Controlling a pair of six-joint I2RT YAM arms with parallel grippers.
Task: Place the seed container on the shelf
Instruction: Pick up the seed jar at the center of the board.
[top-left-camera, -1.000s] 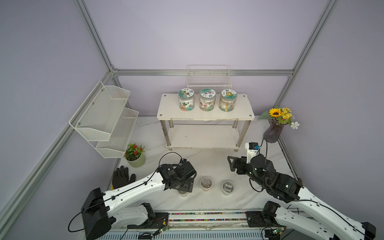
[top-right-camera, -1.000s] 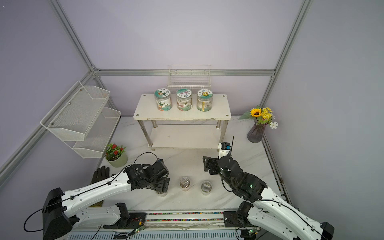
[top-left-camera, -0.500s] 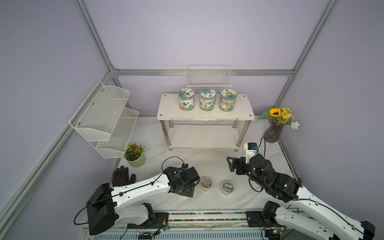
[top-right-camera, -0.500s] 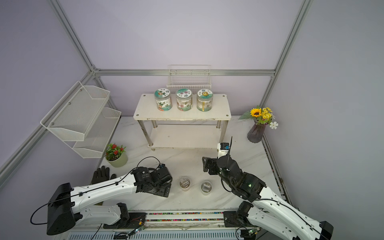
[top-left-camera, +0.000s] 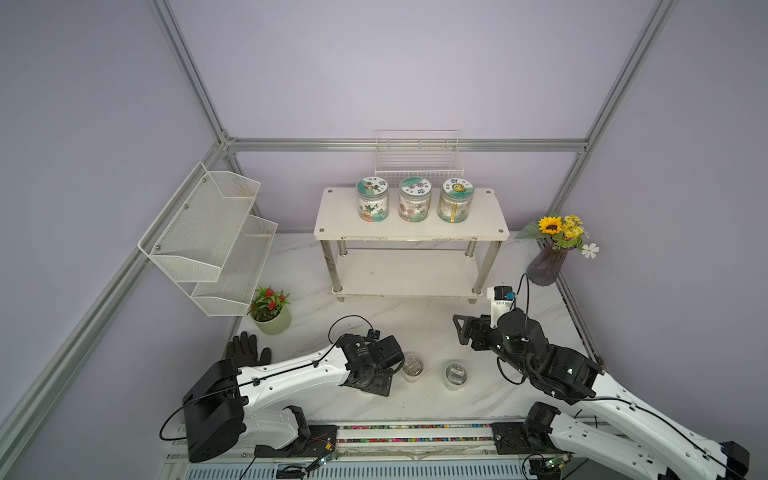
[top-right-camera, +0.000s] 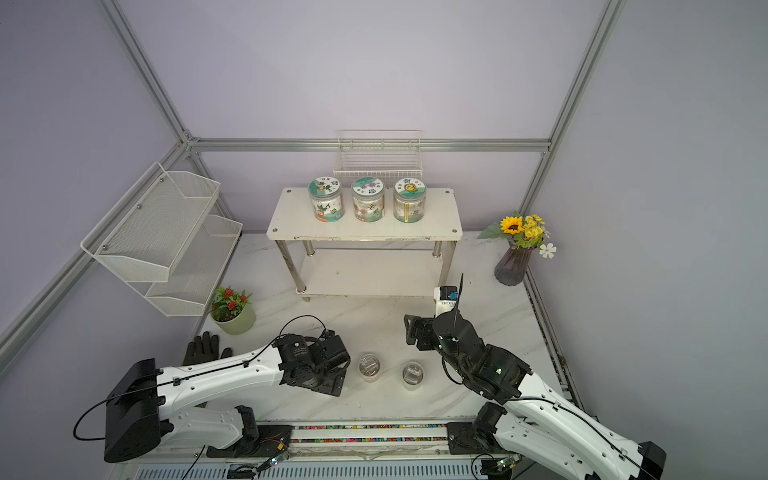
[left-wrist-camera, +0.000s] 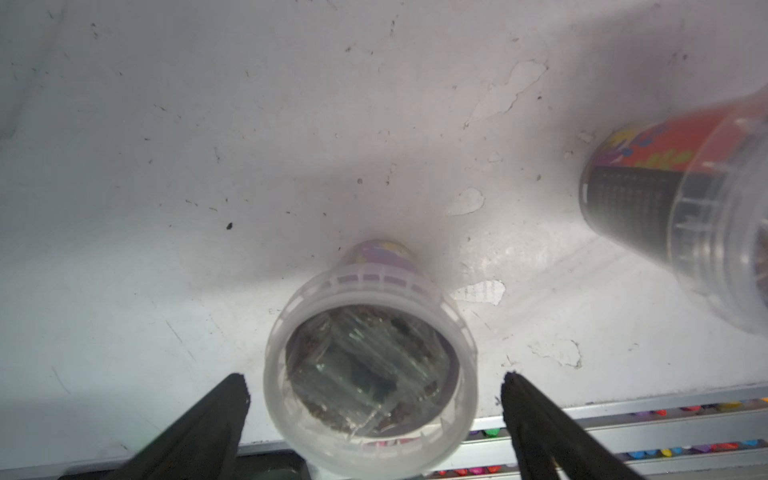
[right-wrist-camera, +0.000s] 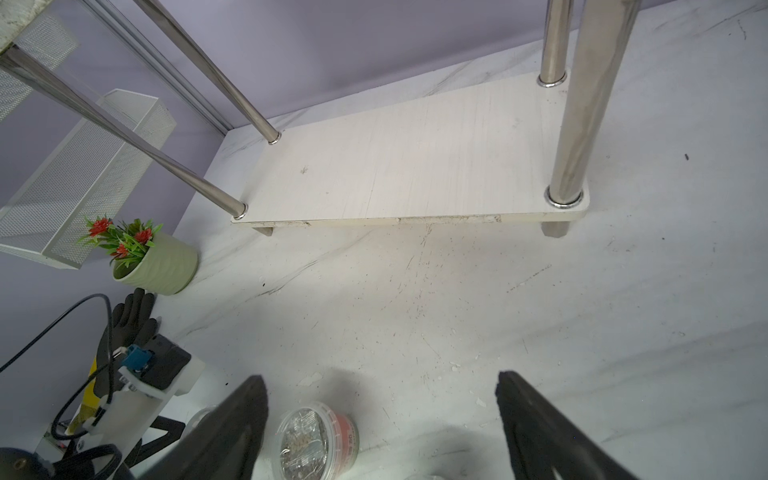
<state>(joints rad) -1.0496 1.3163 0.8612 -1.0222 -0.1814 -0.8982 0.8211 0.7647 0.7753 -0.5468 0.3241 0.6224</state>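
Operator: Wrist cameras against the overhead pair, what differs?

Observer: Only the left wrist view shows the left pincer (left-wrist-camera: 372, 384) spread wide, with the seed container (left-wrist-camera: 370, 365) upright between its 2 fingers (left-wrist-camera: 208, 432), a gap on either side, nothing gripped. In both top views those fingers are hard to make out under the black end of the left arm (top-left-camera: 291, 376), and the container is all but hidden beneath it. The right wrist view alone shows the right pincer (right-wrist-camera: 378, 386), also wide and holding nothing, tips over bare marble.

Operator: Contents?

Observer: Under the clear lid, dark crumbs and crinkled clear film. A second container (left-wrist-camera: 665, 199), red-labelled, stands apart, off to one side of the left pincer and near the right pincer; pale bits show beneath its lid. 3 jars (top-left-camera: 414, 203) line the top board of the shelf (top-left-camera: 486, 220); what fills them I cannot tell.

Operator: Room to move?

Observer: A rail (left-wrist-camera: 665, 428) of coloured beads along the front edge of the table (top-left-camera: 415, 324) runs just behind the left pincer. The shelf stands well ahead of the right pincer's tips, open marble between. Its lower board shows bare white; the top board has bare strips before the jars and at both ends. A potted plant (right-wrist-camera: 153, 262) and a black glove (right-wrist-camera: 129, 316) lie off to the side of the right pincer, near the left arm.
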